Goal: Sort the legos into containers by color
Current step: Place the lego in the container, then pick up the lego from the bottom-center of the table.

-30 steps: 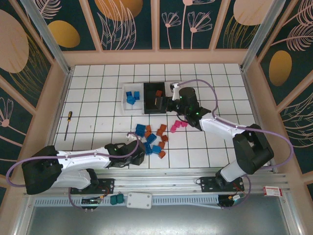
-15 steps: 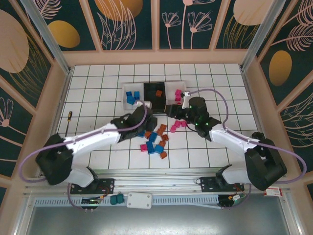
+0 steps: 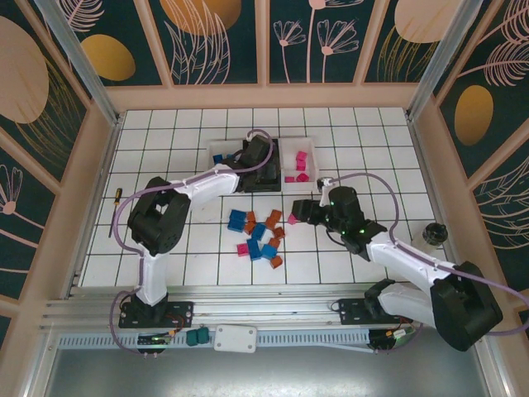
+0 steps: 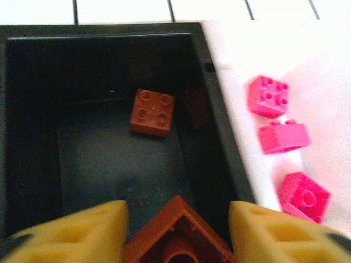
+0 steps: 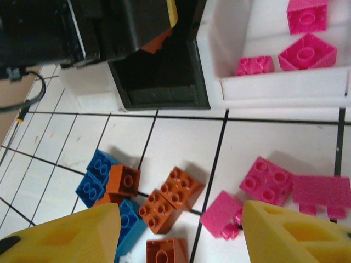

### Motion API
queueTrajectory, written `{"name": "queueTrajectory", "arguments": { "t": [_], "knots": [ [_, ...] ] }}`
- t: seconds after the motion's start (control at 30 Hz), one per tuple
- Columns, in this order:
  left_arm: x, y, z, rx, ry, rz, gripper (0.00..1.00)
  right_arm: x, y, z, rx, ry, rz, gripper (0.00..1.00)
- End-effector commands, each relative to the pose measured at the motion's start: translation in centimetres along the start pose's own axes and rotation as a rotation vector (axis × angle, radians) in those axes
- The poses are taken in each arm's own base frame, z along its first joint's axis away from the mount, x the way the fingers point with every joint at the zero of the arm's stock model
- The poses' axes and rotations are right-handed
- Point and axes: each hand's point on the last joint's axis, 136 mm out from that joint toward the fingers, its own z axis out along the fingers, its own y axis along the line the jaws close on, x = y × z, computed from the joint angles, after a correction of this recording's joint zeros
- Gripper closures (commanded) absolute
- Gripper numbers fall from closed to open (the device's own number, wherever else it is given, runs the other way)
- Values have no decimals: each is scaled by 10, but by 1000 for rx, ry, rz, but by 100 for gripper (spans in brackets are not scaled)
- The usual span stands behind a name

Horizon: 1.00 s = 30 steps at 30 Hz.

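Drop-off step: left tool [image 4: 178,211] over black tray [image 4: 215,109], orange-brown brick [image 4: 175,238] between its jaws, pinched or freed I cannot tell; my right tool [image 5: 178,211], spread above loose pink bricks [image 5: 266,182], next needs one squarely pinched.

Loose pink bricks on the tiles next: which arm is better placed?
Right. The right hand hovers open over the loose pink bricks, near the white tray of pink ones. The left hand is over the black tray, an orange-brown brick between its fingers.
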Motion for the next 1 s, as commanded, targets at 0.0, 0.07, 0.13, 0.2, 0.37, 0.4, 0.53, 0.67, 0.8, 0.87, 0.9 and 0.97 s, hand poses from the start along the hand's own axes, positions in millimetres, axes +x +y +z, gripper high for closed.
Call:
{"name": "queueTrajectory", "arguments": {
  "t": [0.0, 0.07, 0.13, 0.2, 0.37, 0.4, 0.53, 0.67, 0.8, 0.87, 0.9, 0.97],
  "knots": [
    [-30, -15, -10, 56, -45, -20, 34, 17, -2, -4, 17, 40, -9, 38],
    [-43, -23, -22, 88, -72, -29, 27, 28, -1, -5, 18, 74, -23, 38],
    [-57, -30, -38, 127, -102, -41, 20, 40, 3, -5, 11, 109, -37, 38],
    [-64, -36, -58, 171, -128, -55, 14, 53, 12, -6, -14, 147, -61, 38],
    [-67, -37, -119, 284, -199, -104, 1, 100, 37, -9, -66, 296, -164, 38],
    [-64, -35, -128, 295, -206, -109, 1, 108, 40, -9, -67, 322, -176, 38],
    [-35, -9, -156, 281, -220, -150, 1, 140, 48, -10, -70, 426, -227, 37],
    [-2, 26, -175, 221, -235, -184, 1, 161, 57, -10, -65, 495, -289, 36],
    [21, 47, -191, 203, -247, -219, 1, 170, 59, -3, -35, 524, -354, 36],
    [31, 59, -194, 179, -244, -238, 1, 171, 60, 1, -24, 528, -365, 36],
    [36, 62, -194, 172, -239, -244, 1, 170, 62, 3, -26, 527, -366, 36],
    [45, 69, -193, 152, -228, -253, 1, 171, 62, 7, -18, 533, -371, 37]
  ]
}}
